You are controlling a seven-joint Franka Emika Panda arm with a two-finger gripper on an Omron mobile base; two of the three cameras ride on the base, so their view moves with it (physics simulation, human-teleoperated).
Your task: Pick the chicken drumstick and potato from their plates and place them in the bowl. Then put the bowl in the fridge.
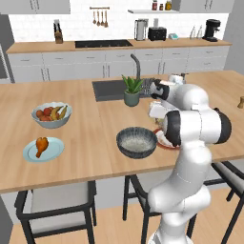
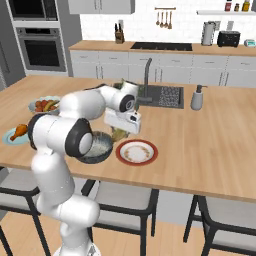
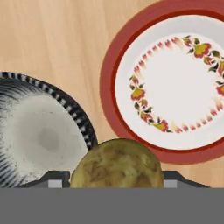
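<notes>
bowl: dark, speckled grey inside, on the desk left of the fingers, beside the red-rimmed plate | potato: rounded, mottled yellow-brown, no clear long axis, clamped between the fingers, lifted above the gap between bowl and bare plate | next, likely: carry left over the bowl | drumstick: on blue plate, far left

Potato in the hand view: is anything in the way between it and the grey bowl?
Nothing visible. The potato sits between the jaws, lifted off the red-rimmed plate. The bowl lies right beside it, its speckled inside bare, with the red-rimmed plate close by.
</notes>
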